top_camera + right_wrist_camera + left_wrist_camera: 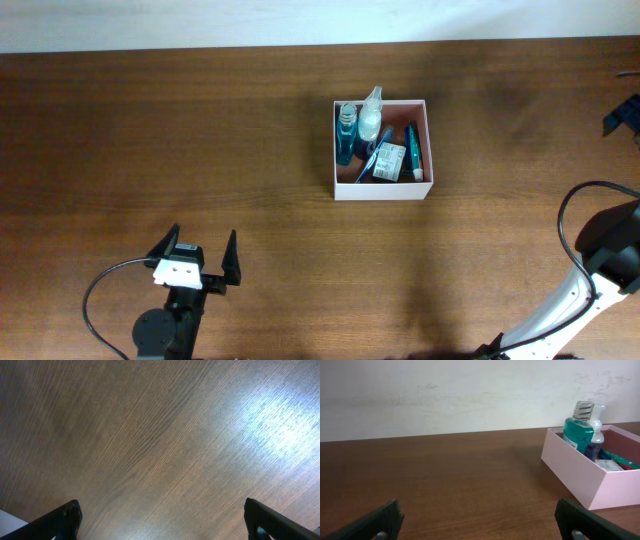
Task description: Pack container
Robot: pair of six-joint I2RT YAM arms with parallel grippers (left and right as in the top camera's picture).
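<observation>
The container [382,189] is a square white-walled box with a reddish inside, right of the table's middle. It holds a teal bottle [346,132], a clear spray bottle [371,112], a blue toothbrush [368,160], a small packet [389,161] and a dark green tube [413,150]. It also shows in the left wrist view [580,475] at the right, with the teal bottle [578,435] standing in it. My left gripper [202,240] [480,522] is open and empty at the front left, far from the container. My right gripper [162,520] is open and empty over bare wood.
The right arm [605,250] and its cable [565,215] are at the right edge. A dark part [625,112] pokes in at the far right edge. A pale wall [470,395] runs behind the table.
</observation>
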